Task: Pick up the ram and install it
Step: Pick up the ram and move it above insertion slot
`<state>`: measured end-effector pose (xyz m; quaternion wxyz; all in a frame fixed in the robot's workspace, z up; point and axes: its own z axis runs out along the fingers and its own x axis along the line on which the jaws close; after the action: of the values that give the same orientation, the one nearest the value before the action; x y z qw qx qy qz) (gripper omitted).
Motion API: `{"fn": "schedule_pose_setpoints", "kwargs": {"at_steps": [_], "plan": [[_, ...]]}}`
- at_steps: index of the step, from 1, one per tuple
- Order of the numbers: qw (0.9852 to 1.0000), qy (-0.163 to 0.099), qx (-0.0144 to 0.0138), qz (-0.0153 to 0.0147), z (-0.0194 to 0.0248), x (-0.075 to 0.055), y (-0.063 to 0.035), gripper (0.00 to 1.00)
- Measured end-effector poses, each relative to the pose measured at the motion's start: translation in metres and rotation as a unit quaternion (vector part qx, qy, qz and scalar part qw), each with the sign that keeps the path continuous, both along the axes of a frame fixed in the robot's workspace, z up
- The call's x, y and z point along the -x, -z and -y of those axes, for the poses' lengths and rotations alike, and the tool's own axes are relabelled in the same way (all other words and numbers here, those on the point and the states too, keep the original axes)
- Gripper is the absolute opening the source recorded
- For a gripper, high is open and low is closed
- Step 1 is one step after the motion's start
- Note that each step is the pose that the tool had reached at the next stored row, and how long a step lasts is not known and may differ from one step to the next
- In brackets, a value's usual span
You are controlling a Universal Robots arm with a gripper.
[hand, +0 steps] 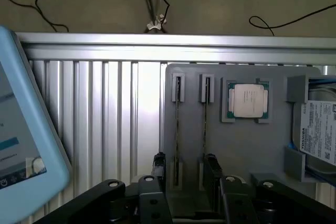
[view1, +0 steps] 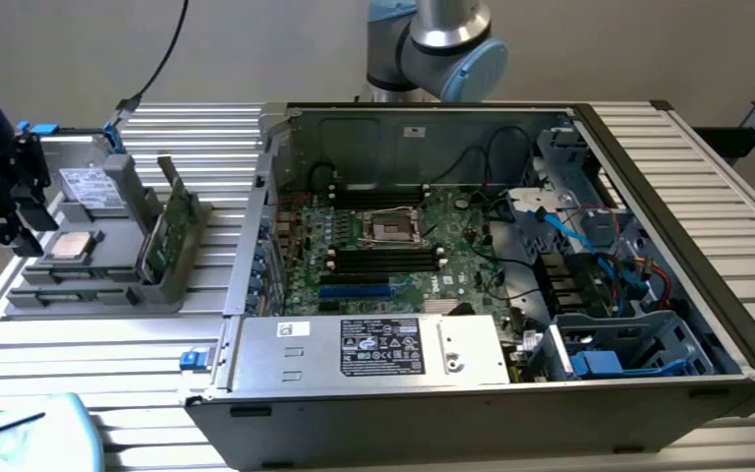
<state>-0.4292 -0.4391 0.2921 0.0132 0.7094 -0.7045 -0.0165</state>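
Note:
The ram [hand: 177, 129] stands on edge in a slot of the grey holder tray [hand: 247, 150], seen as a thin line. A second thin board [hand: 205, 129] stands in the slot beside it. My gripper [hand: 185, 167] hovers above the near ends of these two slots, open and holding nothing, with one black finger [hand: 159, 163] outside the ram and the other by the second board. In the exterior view the gripper [view1: 4, 211] hangs at the far left over the tray [view1: 89, 295], where green boards [view1: 170, 236] stand upright. Black memory slots [view1: 377, 258] lie on the motherboard inside the open case.
A processor chip [hand: 248, 100] and a hard drive [hand: 320, 135] also sit on the tray. A light-blue tablet [hand: 23, 145] lies beside it. The open computer case [view1: 483, 393] fills the middle of the slatted table, with cables and a drive cage [view1: 613, 344] on the exterior view's right.

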Motion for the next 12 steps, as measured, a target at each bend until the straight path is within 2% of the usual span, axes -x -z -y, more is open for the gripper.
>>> {"fn": "schedule_pose_setpoints", "kwargs": {"at_steps": [3, 12], "plan": [[1.0, 0.0, -0.0001, 0.0, 0.0014, -0.002, 0.0054, 0.43], [1.0, 0.0, 0.0, 0.0, 0.0018, -0.004, 0.0217, 0.43]]}}
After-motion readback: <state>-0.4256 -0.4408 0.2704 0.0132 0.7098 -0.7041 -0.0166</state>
